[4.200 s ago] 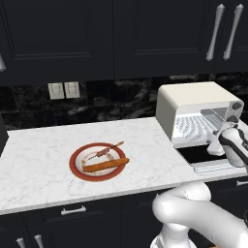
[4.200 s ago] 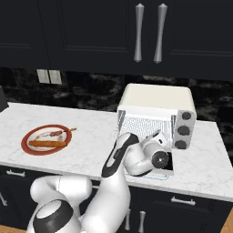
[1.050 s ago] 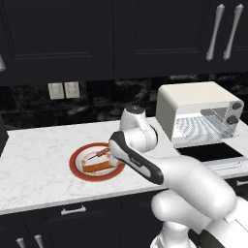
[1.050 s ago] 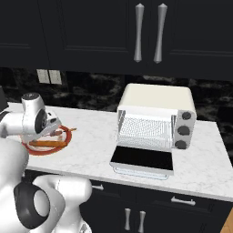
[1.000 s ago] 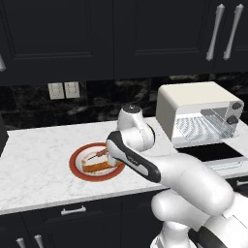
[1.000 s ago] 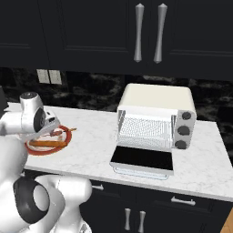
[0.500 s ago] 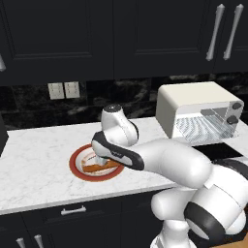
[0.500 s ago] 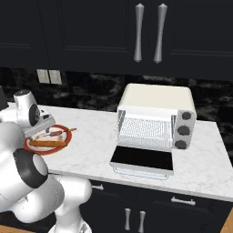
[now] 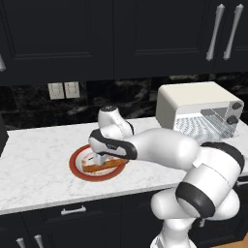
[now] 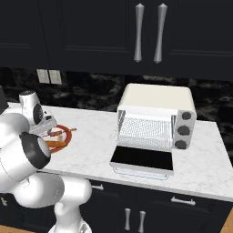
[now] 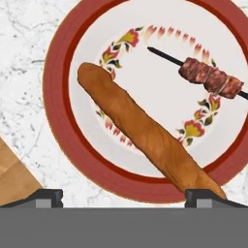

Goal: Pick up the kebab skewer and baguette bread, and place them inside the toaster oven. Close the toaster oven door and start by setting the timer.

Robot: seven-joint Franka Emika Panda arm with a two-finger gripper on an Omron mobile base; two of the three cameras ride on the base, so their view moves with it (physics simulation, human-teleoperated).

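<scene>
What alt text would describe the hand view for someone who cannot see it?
Looking straight down on a red-rimmed plate holding the baguette bread laid diagonally and, apart from it, the kebab skewer. The open gripper hangs above them, on a white marble counter.

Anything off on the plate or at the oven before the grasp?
Nothing stands out. The baguette bread and kebab skewer lie apart on the plate, nothing spilled. The toaster oven door is folded down flat, open for loading.

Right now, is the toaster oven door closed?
No, the toaster oven door lies folded down flat in front of the toaster oven, leaving the wire rack inside exposed.
</scene>
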